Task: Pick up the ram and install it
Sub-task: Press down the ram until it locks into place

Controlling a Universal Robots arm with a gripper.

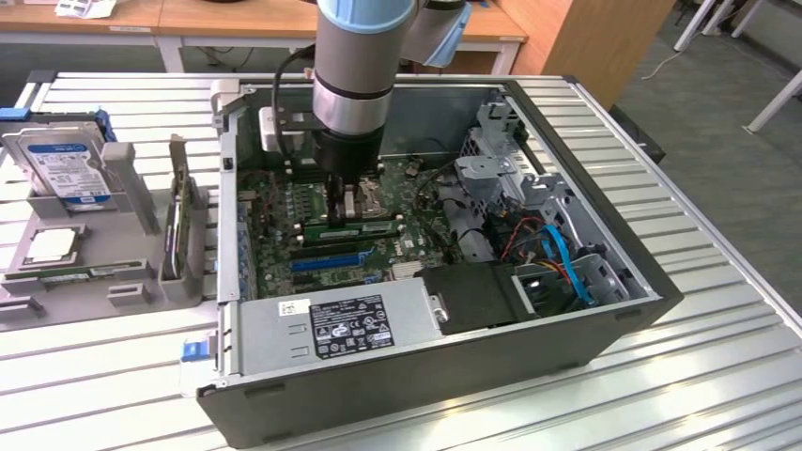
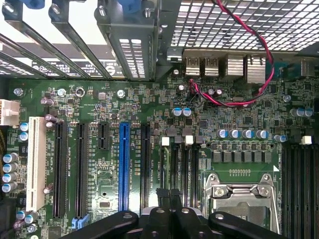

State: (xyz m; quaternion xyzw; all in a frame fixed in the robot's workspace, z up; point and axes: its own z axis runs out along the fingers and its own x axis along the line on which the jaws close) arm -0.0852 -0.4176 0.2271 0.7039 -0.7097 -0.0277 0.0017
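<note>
Closed end effector (image 2: 169, 199) hangs over motherboard (image 2: 99, 104); fingertips partly cut off.

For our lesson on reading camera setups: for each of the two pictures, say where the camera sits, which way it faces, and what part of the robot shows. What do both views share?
Exterior view: off the arm, above and in front, looking down into the open computer case; the arm reaches in.
Wrist view: on the wrist, facing straight down at the motherboard; the shut gripper shows.
Shared: motherboard, blue slot, CPU socket.
</note>
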